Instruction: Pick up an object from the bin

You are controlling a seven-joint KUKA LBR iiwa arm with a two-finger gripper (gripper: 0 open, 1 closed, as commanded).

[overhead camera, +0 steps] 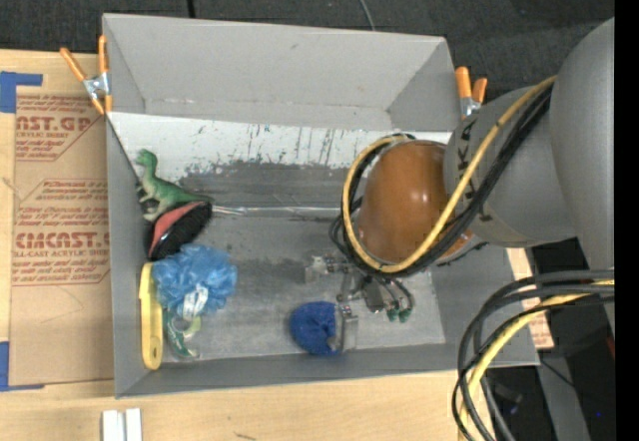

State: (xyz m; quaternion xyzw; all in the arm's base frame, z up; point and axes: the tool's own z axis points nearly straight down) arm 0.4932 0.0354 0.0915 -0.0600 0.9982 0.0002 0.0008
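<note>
Bin (270, 90) holds green dinosaur (155, 188), blue loofah (196, 279), dark-blue ball (316, 327) beside gripper (352, 315).

We logged robotics lab: industrial arm (589, 160) with looped cables (350, 205) hung over grey metal bin (270, 60) of small toys (155, 188); bin sat on wooden bench (300, 414).

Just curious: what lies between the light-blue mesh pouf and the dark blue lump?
Nothing: the camera view shows bare bin floor between the light-blue mesh pouf and the dark blue lump.
</note>
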